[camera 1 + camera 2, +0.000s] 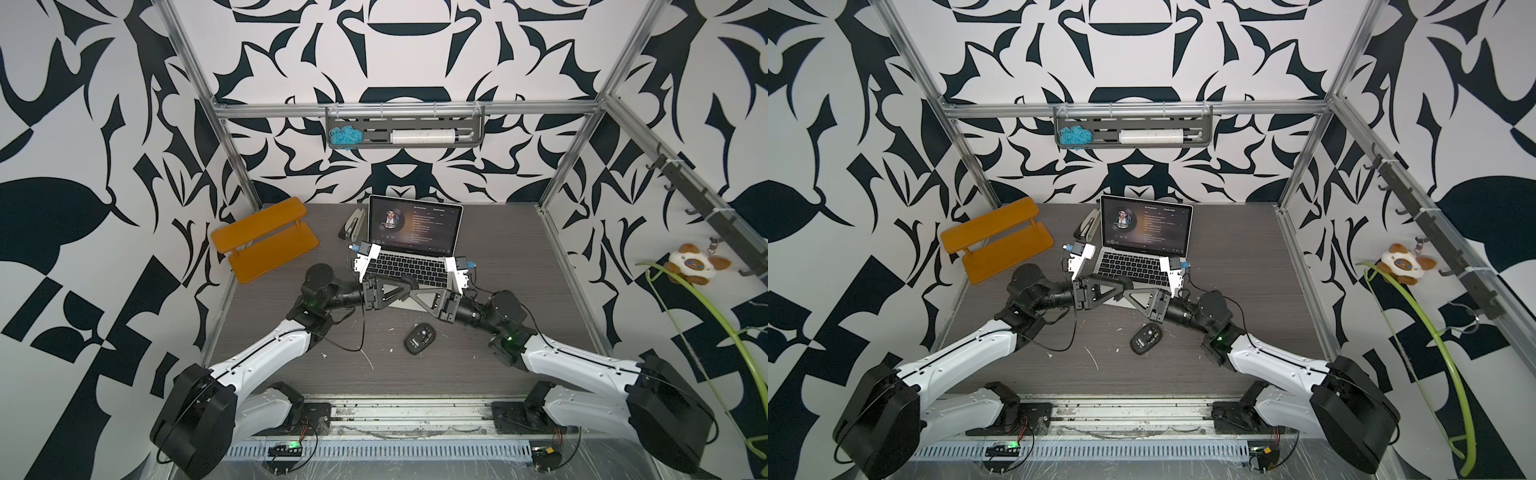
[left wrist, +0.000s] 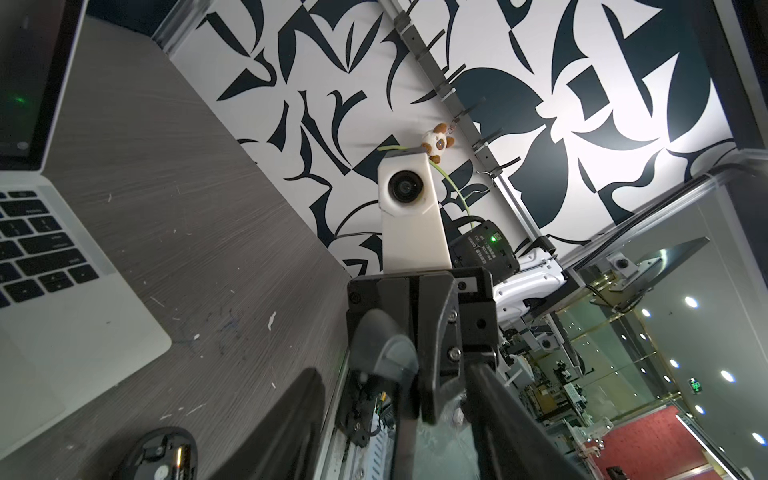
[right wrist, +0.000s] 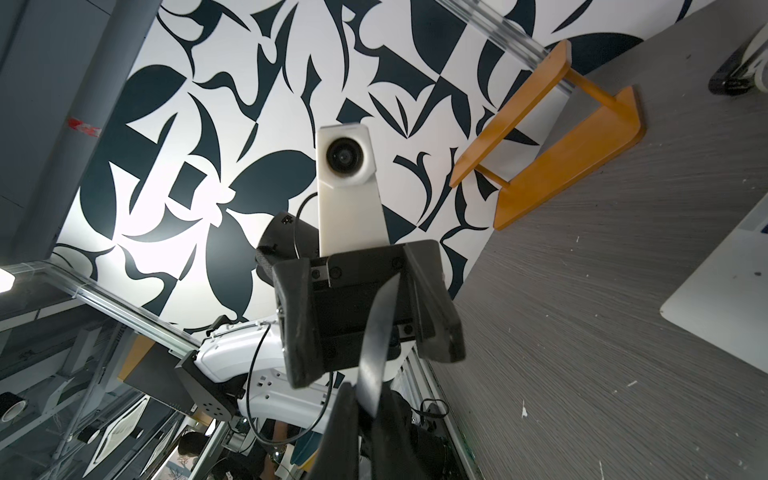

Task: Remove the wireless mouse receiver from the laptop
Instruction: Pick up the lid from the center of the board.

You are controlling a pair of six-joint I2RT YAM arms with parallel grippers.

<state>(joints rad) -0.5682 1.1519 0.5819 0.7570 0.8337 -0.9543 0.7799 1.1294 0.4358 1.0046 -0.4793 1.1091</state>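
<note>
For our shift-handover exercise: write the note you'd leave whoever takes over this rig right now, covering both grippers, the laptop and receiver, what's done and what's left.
Right gripper: shut; whether it holds anything is hidden.
Left gripper: open, facing the right one tip to tip above the front edge of the laptop.
Receiver: not seen in any view.
Done: removal unconfirmed.
Left: locate the receiver; pull it if it's plugged in.

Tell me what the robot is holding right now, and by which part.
Cannot be told. The right gripper is shut between the open jaws of the left gripper, but no wireless mouse receiver shows there.
</note>
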